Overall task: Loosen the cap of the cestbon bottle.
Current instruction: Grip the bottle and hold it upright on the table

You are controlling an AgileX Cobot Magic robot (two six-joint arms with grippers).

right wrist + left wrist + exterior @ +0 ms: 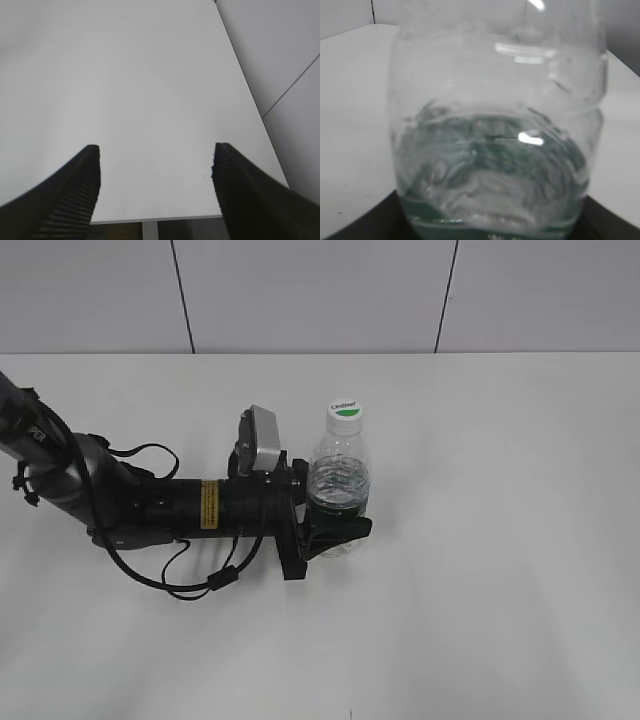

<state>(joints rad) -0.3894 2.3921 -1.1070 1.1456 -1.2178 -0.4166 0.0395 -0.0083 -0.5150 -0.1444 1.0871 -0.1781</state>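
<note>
White table, left gripper clamping cestbon bottle

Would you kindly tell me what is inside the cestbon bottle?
The cestbon bottle looks mostly empty, with clear liquid low inside in the left wrist view. The left gripper covers some of its lower part, but the clear base shows below the finger.

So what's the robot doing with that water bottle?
The left gripper is clamped around the lower part of the water bottle, holding it upright on the white table. The white cap is on top and nothing is touching it. The right gripper is open over a bare part of the table, away from the bottle, so no twisting is happening.
</note>
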